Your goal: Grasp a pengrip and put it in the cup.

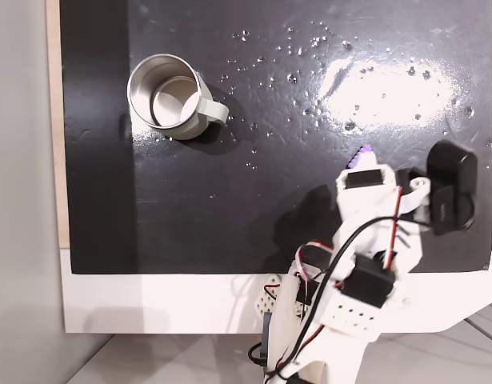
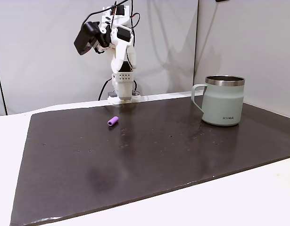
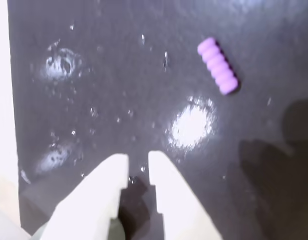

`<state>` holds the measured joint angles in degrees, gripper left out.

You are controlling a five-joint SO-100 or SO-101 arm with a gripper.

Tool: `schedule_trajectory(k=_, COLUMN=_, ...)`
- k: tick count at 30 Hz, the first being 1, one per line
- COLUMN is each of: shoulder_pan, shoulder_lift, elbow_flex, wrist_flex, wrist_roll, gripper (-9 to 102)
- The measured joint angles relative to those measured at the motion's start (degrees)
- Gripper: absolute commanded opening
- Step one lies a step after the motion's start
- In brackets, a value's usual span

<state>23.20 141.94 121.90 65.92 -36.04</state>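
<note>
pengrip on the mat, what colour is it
Light purple, ribbed pengrip; clearest in the wrist view.

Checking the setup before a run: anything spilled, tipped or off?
Nothing tipped: the cup stands upright and the pengrip lies alone on the black mat. The mat does carry scattered droplet-like specks, bright under the glare.

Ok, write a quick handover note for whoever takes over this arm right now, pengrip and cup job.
Gripper: raised above the mat, jaws slightly apart, holding nothing.
Pengrip: lying on its side on the black mat, ahead and to the right of the jaws in the wrist view, untouched.
Cup: upright across the mat, handle on, looks empty from above.
Done: nothing yet.
Left: descend, grasp the pengrip, carry it over, drop it in the cup.
</note>
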Motion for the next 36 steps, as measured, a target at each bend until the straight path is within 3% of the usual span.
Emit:
schedule_trajectory(k=15, shoulder_pan=6.50, shoulder_lift=-37.09, elbow_flex=-22.06, wrist_flex=-0.18, wrist_roll=-20.83, gripper=1)
schedule_trajectory(k=20, shoulder_pan=6.59, shoulder_lift=-46.76, elbow_flex=-27.69, wrist_flex=-0.35, wrist_roll=-25.93, gripper=11)
schedule_trajectory(k=24, shoulder_pan=6.50, shoulder_lift=-52.38, elbow_flex=-28.56, wrist_flex=-1.41, wrist_roll=-27.07, gripper=25)
schedule_trajectory(k=36, shoulder_pan=2.72, shoulder_lift=-54.32, elbow_flex=-20.04, wrist_flex=-1.93, wrist_roll=-34.54, gripper=26)
